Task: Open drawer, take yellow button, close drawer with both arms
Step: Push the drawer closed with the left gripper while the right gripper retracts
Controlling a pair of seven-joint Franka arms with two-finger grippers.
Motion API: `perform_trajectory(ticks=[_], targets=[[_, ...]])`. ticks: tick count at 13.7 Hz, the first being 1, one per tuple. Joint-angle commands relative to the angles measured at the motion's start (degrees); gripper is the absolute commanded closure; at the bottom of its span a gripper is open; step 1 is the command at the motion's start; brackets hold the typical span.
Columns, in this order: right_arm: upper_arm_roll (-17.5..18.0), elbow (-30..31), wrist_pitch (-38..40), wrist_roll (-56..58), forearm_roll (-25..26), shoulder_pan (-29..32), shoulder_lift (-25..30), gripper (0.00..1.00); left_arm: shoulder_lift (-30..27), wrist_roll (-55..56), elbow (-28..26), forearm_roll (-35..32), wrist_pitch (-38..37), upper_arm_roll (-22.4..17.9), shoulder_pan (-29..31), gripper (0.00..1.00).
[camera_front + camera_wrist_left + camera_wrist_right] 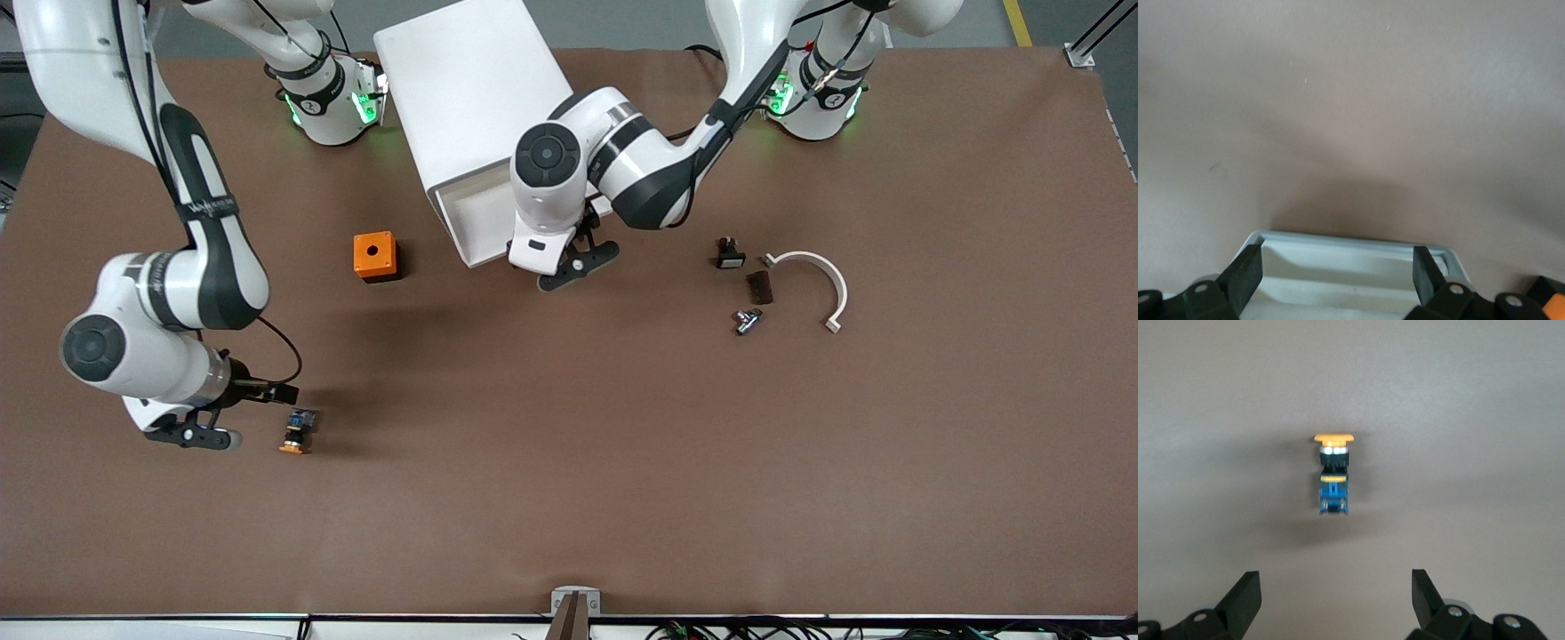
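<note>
Drawer (476, 227) open, at 12 o'clock of the desk (622, 462); button (297, 431) already out, lying on its side on the desk at about 8 o'clock, nearer the front camera than the cube (374, 256); right gripper (191, 436) hovering above and beside the button, fingers (1245, 600) spread wide, holding nothing; left gripper (569, 267) at the drawer's open front, fingers (1248, 273) wide apart, empty, straddling the front edge; judgement: open and take steps done, button set down; closing the drawer is what's left, likely the left arm's push.
</note>
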State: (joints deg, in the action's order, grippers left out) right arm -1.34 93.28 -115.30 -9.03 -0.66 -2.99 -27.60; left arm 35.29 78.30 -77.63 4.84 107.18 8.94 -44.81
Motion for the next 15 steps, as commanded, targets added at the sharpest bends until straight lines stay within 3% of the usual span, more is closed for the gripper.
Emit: perform_trajectory(ticks=[1, 4, 10, 15], targets=[[0.5, -6.1, 11.0, 3.5, -0.3, 0.9, 2.1, 0.00, -2.1, 4.4, -1.2, -0.8, -1.5, 1.9, -0.7, 0.01], [0.3, -9.4, 19.3, 8.0, -0.1, 3.3, 4.7, 0.00, -2.0, 7.2, -1.1, -0.1, -1.5, 3.8, -0.7, 0.01], [0.1, -9.5, 26.3, 11.1, 0.8, 5.5, 11.3, 0.00, -1.8, 7.4, -1.2, 6.4, -1.5, 4.7, -0.8, 0.01], [0.2, -12.1, 31.1, 11.1, 0.8, 6.2, 13.0, 0.00, -1.3, 9.2, -1.4, 10.6, -1.4, 4.7, -0.9, 0.01]])
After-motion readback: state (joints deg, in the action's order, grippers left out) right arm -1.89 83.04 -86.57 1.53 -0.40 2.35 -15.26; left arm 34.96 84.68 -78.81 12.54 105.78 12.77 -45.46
